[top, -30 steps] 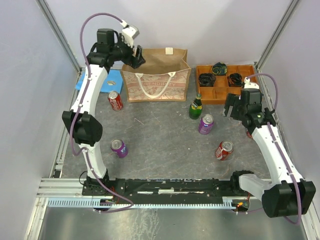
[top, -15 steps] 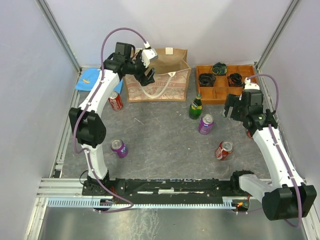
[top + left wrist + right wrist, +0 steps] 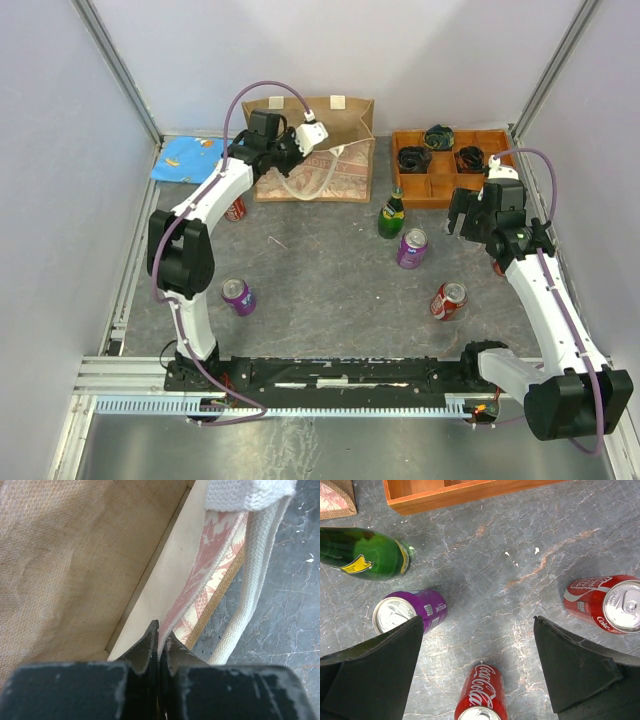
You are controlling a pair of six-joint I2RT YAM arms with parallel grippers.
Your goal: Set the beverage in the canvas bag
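The tan canvas bag stands at the back of the table with its mouth open. My left gripper is shut on the bag's patterned front rim, one finger inside and one outside, next to a cream rope handle. The beverages stand loose: a green bottle, purple cans, and red cans. My right gripper hangs open above the table over a red can, with a purple can, the green bottle and another red can around it.
A wooden compartment tray with dark coiled items sits at the back right, its edge showing in the right wrist view. A blue cloth lies at the back left. Grey walls and metal frame posts enclose the table.
My left arm swung right from the bag's left corner to its front rim, and its gripper went from open to shut on the rim. The right arm has not moved.
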